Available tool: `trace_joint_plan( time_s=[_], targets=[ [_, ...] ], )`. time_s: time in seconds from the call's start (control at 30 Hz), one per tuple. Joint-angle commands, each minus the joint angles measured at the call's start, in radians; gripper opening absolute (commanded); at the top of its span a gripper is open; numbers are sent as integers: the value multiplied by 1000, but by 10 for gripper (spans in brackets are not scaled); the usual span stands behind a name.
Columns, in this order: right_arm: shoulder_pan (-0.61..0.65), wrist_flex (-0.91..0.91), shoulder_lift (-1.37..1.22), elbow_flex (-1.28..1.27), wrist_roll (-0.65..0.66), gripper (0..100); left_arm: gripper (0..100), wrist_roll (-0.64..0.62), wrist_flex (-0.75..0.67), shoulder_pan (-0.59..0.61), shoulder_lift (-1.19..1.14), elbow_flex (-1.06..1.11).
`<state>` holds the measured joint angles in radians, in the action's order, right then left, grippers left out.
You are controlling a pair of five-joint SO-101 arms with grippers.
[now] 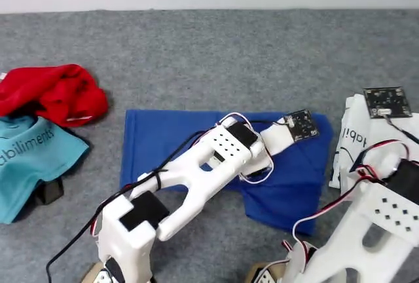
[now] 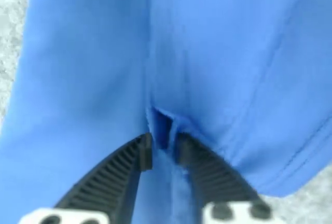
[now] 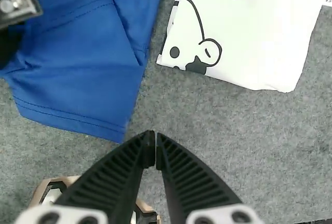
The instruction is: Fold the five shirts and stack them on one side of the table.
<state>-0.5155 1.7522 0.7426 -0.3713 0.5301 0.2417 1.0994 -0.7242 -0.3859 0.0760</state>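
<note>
A blue shirt (image 1: 163, 149) lies spread across the middle of the grey table. My left arm (image 1: 216, 158) stretches over it, and my left gripper (image 2: 163, 149) is partly open around a fold of the blue shirt (image 2: 233, 68). A white printed shirt (image 1: 350, 142), also seen as the white shirt (image 3: 249, 32), lies folded at the right edge. My right gripper (image 3: 155, 143) hovers shut and empty over bare table, in front of the gap between the blue shirt (image 3: 78, 63) and the white one. A red shirt (image 1: 55, 93) and a teal shirt (image 1: 33, 158) lie crumpled at the left.
A dark item (image 1: 47, 191) peeks out from under the teal shirt. The grey table surface (image 1: 229, 54) runs back to a white wall. My right arm's base (image 1: 366, 230) stands at the front right, and a tan base plate (image 3: 44, 193) sits below the right gripper.
</note>
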Motion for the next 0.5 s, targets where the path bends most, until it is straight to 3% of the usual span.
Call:
trace_joint_plan(
  time_s=[0.0, 0.27, 0.47],
  targets=[
    [-8, 28, 13, 3, 9, 15, 203, -61, -20, 25, 0, -16],
    [-8, 33, 15, 3, 9, 15, 165, -66, -11, 130, -68, -124],
    [-8, 35, 12, 3, 9, 15, 133, -63, 74, 144, -71, -154]
  ],
)
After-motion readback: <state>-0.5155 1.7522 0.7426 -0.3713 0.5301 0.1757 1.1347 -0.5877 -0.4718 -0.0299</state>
